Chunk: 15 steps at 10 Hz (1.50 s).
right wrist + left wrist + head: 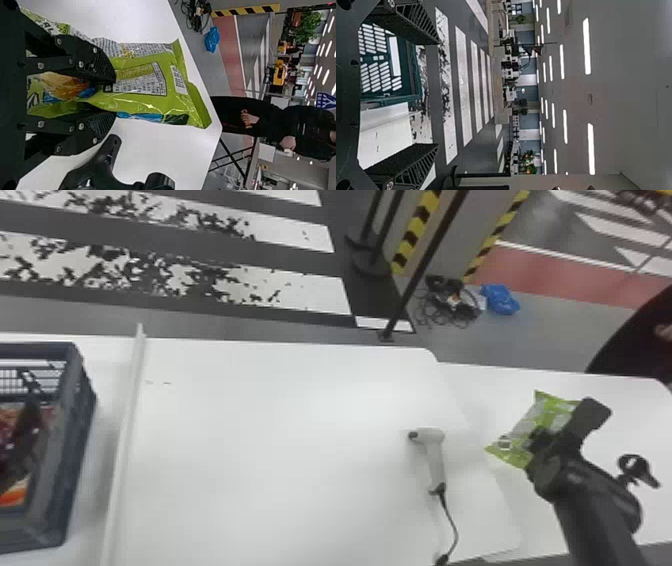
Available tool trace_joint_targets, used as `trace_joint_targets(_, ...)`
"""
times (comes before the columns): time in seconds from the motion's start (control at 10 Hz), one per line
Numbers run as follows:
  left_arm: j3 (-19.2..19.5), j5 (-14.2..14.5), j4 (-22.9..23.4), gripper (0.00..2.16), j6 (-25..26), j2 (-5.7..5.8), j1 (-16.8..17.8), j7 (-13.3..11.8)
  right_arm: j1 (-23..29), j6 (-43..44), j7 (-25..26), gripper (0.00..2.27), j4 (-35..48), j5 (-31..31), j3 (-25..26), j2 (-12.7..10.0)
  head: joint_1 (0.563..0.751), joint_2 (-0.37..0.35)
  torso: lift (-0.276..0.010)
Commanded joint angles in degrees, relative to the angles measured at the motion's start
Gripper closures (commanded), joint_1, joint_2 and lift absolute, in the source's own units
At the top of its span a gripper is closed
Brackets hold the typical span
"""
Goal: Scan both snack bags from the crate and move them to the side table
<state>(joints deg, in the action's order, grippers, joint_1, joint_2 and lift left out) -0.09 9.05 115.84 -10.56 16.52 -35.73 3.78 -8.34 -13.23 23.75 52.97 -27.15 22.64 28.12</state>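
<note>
R gripper (114, 95) pinching green snack bag (174, 107) mid-length, bag's long axis approx inline w/ it, over side table (640, 420); prob lower + release.

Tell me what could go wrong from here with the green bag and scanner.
The right gripper pinches the green bag by its middle, so the snacks might get crushed. If that gripper swings left toward the crate, it could knock the scanner or snag its cable, both lying in between.
</note>
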Motion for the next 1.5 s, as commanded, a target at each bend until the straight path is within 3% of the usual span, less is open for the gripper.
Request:
trace_joint_targets(0.0,0.0,0.1,0.1,0.07,0.0,0.00,0.0,0.1,1.4,-0.1,-0.2,0.03,1.6,-0.3,-0.2,-0.1,0.695,-0.350,-0.029)
trace_joint_targets(0.3,-0.4,0.1,0.4,0.07,0.0,-0.09,0.0,0.4,9.3,-3.6,-0.9,0.04,13.3,-2.9,-0.5,-2.2,0.695,-0.350,-0.029)
trace_joint_targets(0.5,-0.9,0.0,0.4,0.07,0.0,-0.26,0.3,0.4,16.7,-4.3,-3.2,0.05,26.4,-3.5,-1.5,-5.9,0.695,-0.350,-0.029)
trace_joint_targets(0.8,-0.9,0.0,0.6,0.07,-0.2,-0.70,0.6,1.3,23.6,-1.3,-5.0,0.05,40.7,-1.0,-7.2,-9.3,0.695,-0.350,-0.029)
trace_joint_targets(1.0,-1.0,-0.1,0.7,0.07,-0.2,-0.79,0.6,1.4,27.8,7.6,-5.3,0.06,47.0,4.4,-13.3,-10.7,0.695,-0.339,-0.029)
trace_joint_targets(1.1,-1.0,-0.2,0.8,0.07,-0.2,-0.88,0.7,1.7,28.8,15.2,-6.2,0.06,47.7,7.1,-16.6,-11.5,0.695,-0.290,-0.029)
trace_joint_targets(1.4,-1.2,-0.5,1.4,0.07,0.3,-1.49,0.6,2.6,30.8,20.3,-7.8,0.06,51.4,12.3,-23.4,-15.6,0.695,-0.169,-0.029)
